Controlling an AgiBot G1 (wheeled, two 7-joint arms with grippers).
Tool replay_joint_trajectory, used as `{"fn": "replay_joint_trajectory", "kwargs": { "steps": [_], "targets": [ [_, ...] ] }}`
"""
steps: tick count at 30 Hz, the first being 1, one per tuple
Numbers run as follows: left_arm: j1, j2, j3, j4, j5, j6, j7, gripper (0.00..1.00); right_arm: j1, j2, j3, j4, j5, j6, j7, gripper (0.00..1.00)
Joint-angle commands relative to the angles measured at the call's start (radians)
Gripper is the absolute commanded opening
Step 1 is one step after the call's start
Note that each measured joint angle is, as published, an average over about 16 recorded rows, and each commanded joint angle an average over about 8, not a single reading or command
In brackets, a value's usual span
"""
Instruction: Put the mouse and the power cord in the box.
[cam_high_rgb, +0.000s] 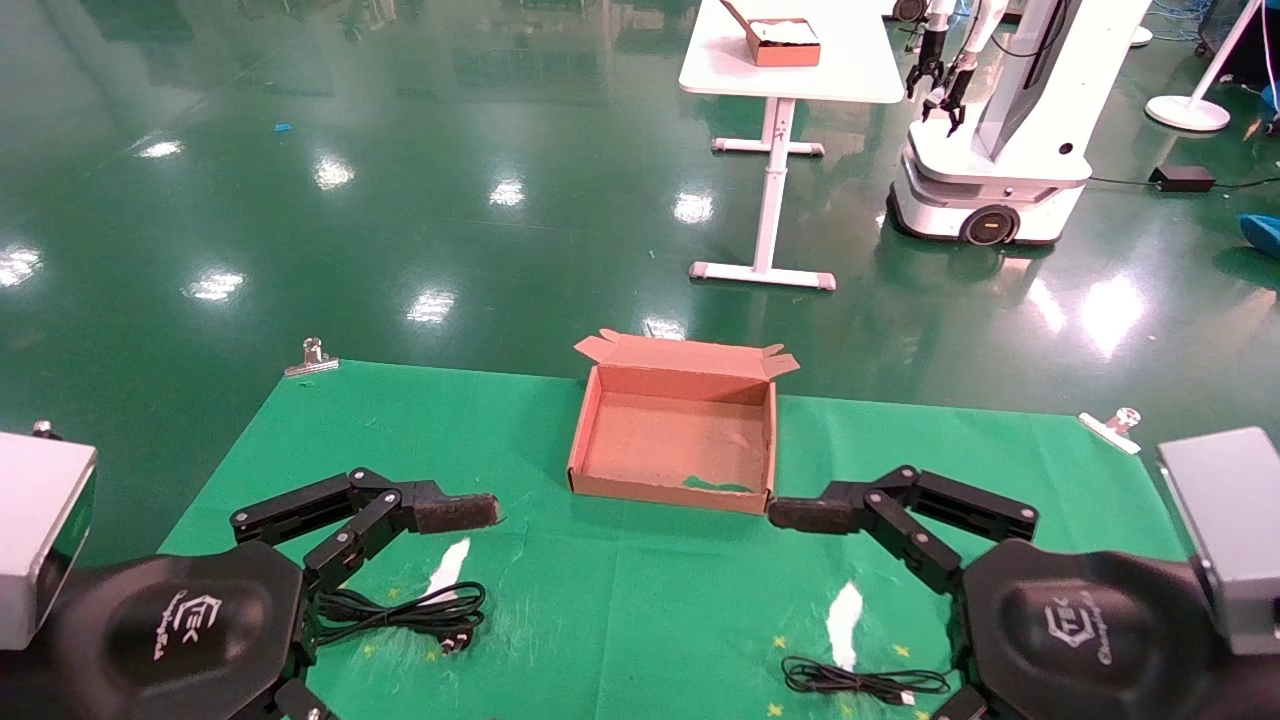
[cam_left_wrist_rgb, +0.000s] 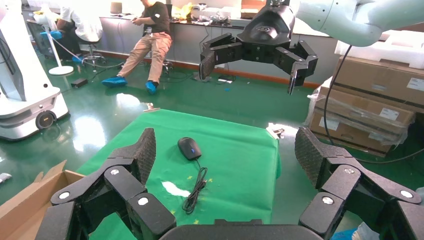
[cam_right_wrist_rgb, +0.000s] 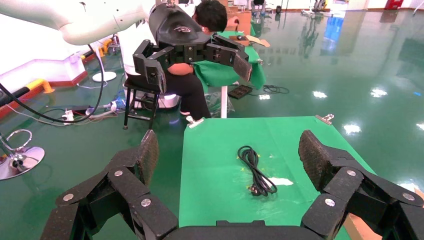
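- Nothing was packed yet: the box (cam_high_rgb: 675, 440) sat empty at the far edge of the green mat (cam_high_rgb: 560, 600).
- The left gripper (cam_left_wrist_rgb: 227, 150) and the right gripper (cam_right_wrist_rgb: 227, 150) both hovered with jaws spread wide, holding nothing.
- The power cord (cam_high_rgb: 410, 610) lay near the front-left edge.
- The mouse (cam_left_wrist_rgb: 189, 148) lay towards the front-right edge; the head view showed only its cable.
- Judged next: descend over one item and grasp it.

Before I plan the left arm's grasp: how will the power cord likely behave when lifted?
The power cord lies in loose loops on the green cloth, with no tie that I can see, so it will probably sag and uncoil. Its chunky plug sits at one end and may swing. A grip across several strands seems safest.
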Motion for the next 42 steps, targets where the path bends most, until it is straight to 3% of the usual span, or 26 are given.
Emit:
{"fn": "replay_joint_trajectory", "kwargs": {
  "steps": [1, 20, 26, 31, 36, 42],
  "targets": [
    [0.0, 0.0, 0.0, 0.0, 0.0, 0.0, 0.0, 1.0, 0.0, 0.0, 0.0, 0.0, 0.0, 0.0, 0.0, 1.0],
    [-0.016, -0.005, 0.016, -0.003, 0.042, 0.012, 0.007, 1.0, 0.002, 0.006, -0.004, -0.015, -0.016, -0.011, -0.013, 1.0],
    [-0.116, 0.001, 0.109, 0.02, 0.236, 0.068, 0.049, 1.0, 0.033, 0.013, -0.053, -0.103, -0.114, -0.068, -0.086, 1.0],
    [-0.245, 0.044, 0.243, 0.107, 0.458, 0.088, 0.132, 1.0, 0.109, 0.014, -0.151, -0.218, -0.28, -0.083, -0.196, 1.0],
    [-0.375, 0.133, 0.376, 0.298, 0.67, 0.075, 0.248, 1.0, 0.21, -0.032, -0.248, -0.385, -0.492, -0.047, -0.333, 1.0],
    [-0.496, 0.27, 0.479, 0.601, 0.867, 0.018, 0.407, 1.0, 0.316, -0.159, -0.351, -0.61, -0.729, 0.025, -0.51, 1.0]
  ]
}}
